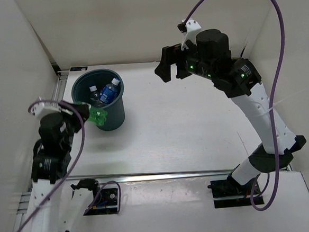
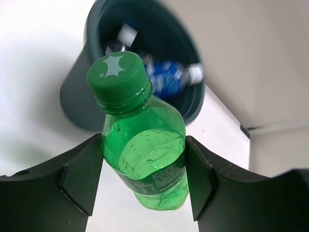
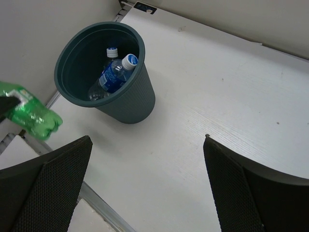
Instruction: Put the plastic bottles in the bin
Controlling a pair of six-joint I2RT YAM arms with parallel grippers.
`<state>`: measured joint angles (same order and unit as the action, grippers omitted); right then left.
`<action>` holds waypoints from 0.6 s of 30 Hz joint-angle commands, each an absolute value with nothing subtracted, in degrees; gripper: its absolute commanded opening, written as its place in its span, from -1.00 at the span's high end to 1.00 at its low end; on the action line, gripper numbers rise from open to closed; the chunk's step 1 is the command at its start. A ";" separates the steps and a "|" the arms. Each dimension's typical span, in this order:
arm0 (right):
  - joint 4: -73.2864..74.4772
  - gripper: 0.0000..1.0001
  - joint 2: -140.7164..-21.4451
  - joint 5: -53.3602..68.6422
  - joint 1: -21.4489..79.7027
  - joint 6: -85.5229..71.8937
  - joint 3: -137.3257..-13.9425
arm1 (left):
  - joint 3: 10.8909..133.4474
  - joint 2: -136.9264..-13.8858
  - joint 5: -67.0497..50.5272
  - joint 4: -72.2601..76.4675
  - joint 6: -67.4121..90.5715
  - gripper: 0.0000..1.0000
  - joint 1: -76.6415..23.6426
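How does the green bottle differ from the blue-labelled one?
The green bottle is green with a green cap; the blue-labelled bottle is clear with a white cap. The green one sits in the left gripper outside the bin; the blue-labelled one lies inside. Both are plastic bottles.

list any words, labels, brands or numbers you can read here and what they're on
No text is legible in any view.
green bottle, label: fine print, too small and blurred to read.
green cap: a pale star-shaped mark, no words.
blue-label bottle inside the bin: light print on the label, too blurred to read.
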<state>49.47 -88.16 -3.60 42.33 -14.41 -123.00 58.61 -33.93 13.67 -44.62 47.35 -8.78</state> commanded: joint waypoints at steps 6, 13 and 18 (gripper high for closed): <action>46.93 -1.00 -89.12 -1.41 42.01 -15.11 -126.65 | 80.67 -60.98 19.78 -37.97 33.76 0.11 -7.29; 46.93 -1.00 -89.13 -1.41 42.01 -15.12 -127.18 | 87.18 -70.49 18.37 -37.97 31.73 -0.66 -3.16; 46.93 -1.00 -89.12 -2.63 41.48 -15.64 -126.04 | 90.70 -68.91 21.79 -37.45 29.28 -1.00 -3.16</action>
